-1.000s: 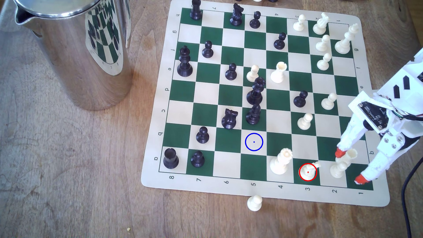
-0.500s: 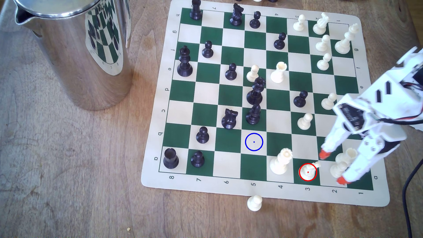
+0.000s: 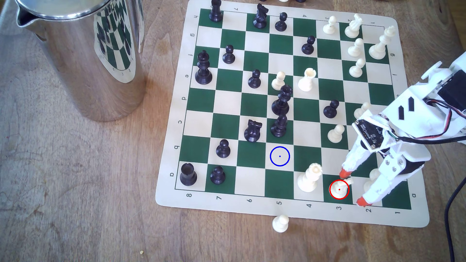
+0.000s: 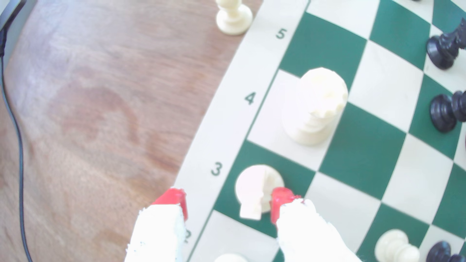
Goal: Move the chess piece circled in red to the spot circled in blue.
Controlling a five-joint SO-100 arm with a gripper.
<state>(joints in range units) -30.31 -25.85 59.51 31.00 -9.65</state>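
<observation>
Steel jug (image 3: 83,58) on tabletop (image 3: 75,201), well apart from board (image 3: 290,211). Tall cream piece (image 3: 309,180) stands just beside chess piece (image 3: 339,189), on the side toward the spot (image 3: 280,156). Chess piece: short, cream, horse head, on red-ringed green square by numeral 3. My jaws (image 3: 353,187) spread wide around its head, one red tip (image 4: 280,201) right against it. Cream piece behind my fingers half hidden.

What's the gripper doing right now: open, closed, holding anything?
Gripper: open, holding nothing; its red fingertips straddle the white knight, which stands on its red-ringed green square.
</observation>
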